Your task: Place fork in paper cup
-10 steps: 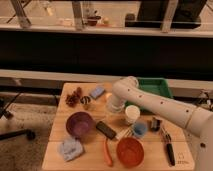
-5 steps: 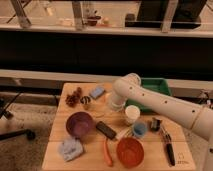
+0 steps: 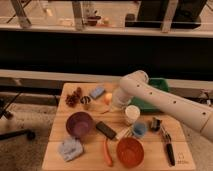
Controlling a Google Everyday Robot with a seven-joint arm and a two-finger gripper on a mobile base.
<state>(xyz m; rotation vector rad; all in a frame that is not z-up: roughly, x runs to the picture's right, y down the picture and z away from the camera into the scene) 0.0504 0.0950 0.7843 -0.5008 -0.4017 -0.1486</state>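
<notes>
The off-white paper cup stands upright near the middle of the wooden table, with a small blue cup just in front of it. My white arm reaches in from the right. Its gripper hangs low over the table just left of the paper cup, shut, and a thin utensil is held in it. A pale thin utensil lies left of the blue cup, and a black-handled utensil lies at the right front. I cannot tell which of the three is the fork.
A purple bowl, a black bar, a grey-blue cloth, an orange bowl and a carrot-like piece fill the front. A blue sponge and brown cones lie at the back left. A green tray sits behind the arm.
The arm's upper link has shifted slightly right and back, while the gripper has risen a little, still left of the paper cup. Nothing on the table has moved.
</notes>
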